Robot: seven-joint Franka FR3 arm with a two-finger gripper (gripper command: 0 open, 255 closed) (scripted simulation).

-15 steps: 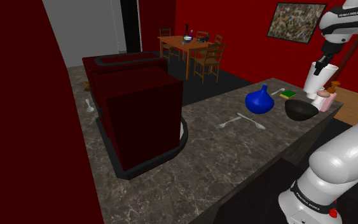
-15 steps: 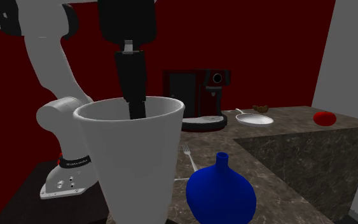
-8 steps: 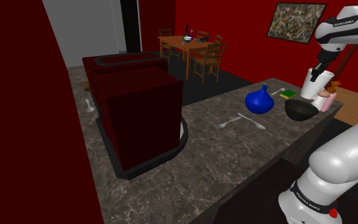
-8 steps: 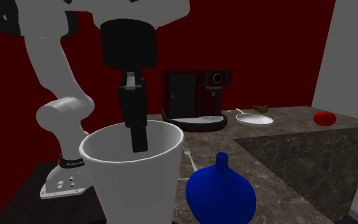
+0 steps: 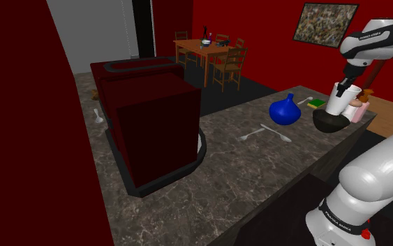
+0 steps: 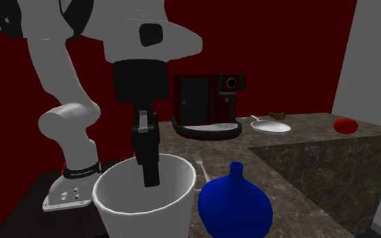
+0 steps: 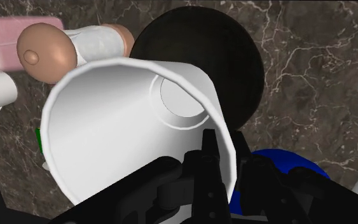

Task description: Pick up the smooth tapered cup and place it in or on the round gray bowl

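A white tapered cup [image 5: 337,102] hangs in my gripper [image 5: 343,88], just above the dark round bowl [image 5: 329,121] at the counter's far end in the shoulder view. The fingers are shut on the cup's wall: one black finger [image 6: 149,162] reaches down inside the cup [image 6: 145,196], the other stays outside. In the wrist view the cup [image 7: 107,121] hangs tilted, its base over the bowl [image 7: 228,51], with the gripper [image 7: 227,162] clasping its rim.
A blue vase [image 5: 284,110] stands close beside the bowl, with a pink bottle [image 5: 357,110] on the other side. A fork and spoon [image 5: 264,131] lie mid-counter. A big dark red appliance [image 5: 153,119] takes up the shoulder view's left part of the counter.
The gripper has come down with the cup, from well above the bowl to just over it, shifting slightly toward the shoulder view's left.
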